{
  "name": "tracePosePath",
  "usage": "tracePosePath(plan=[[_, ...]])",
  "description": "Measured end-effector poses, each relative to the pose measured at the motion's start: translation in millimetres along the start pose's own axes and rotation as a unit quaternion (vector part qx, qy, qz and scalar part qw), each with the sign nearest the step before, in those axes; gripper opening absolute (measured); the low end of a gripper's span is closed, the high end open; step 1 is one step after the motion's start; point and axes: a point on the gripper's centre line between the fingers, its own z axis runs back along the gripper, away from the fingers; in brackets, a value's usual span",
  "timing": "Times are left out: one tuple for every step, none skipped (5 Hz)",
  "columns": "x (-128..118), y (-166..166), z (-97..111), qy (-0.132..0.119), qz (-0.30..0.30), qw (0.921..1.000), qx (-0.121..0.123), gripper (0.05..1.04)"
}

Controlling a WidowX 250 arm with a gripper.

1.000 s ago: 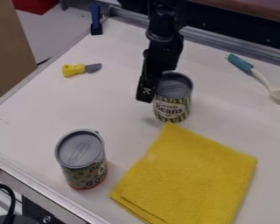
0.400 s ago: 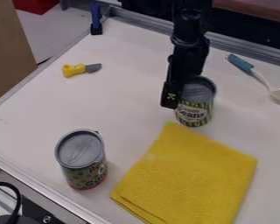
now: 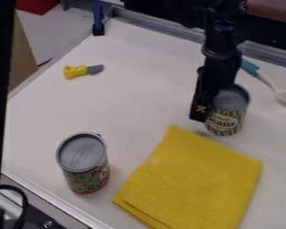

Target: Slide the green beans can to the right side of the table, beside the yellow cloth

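Inside the counter's (image 3: 133, 94) far edge, we see the gripper (image 3: 201, 110) at a green-striped can (image 3: 228, 117) — set wide open, hold we cannot tell — best steadied upright, clear of yellow cloth (image 3: 196, 179).

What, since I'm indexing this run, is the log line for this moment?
gripper: at striped can | striped can: upright, beyond yellow cloth | dotted can: upright, image-left of cloth

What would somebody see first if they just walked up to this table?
Probably the bright yellow cloth, lying at the front of the white table. Next, the black end effector against the green-striped can, right of the middle. Then the other can, standing left of the cloth.
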Motion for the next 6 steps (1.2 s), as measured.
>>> tracePosePath(plan=[[19.4, -4.5, 1.8, -0.017, 0.002, 0.9998, -0.007, 0.999], [41.4, -6.9, 7.7, -0.034, 0.019, 0.9992, -0.006, 0.999], [56.5, -6.9, 4.0, -0.033, 0.017, 0.9993, -0.004, 0.999], [67.1, -11.0, 0.3, -0.033, 0.004, 0.9994, -0.011, 0.999], [75.6, -12.6, 1.5, -0.046, 0.002, 0.9989, -0.007, 0.999], [72.9, -16.1, -2.8, -0.059, 0.007, 0.9981, -0.016, 0.999]])
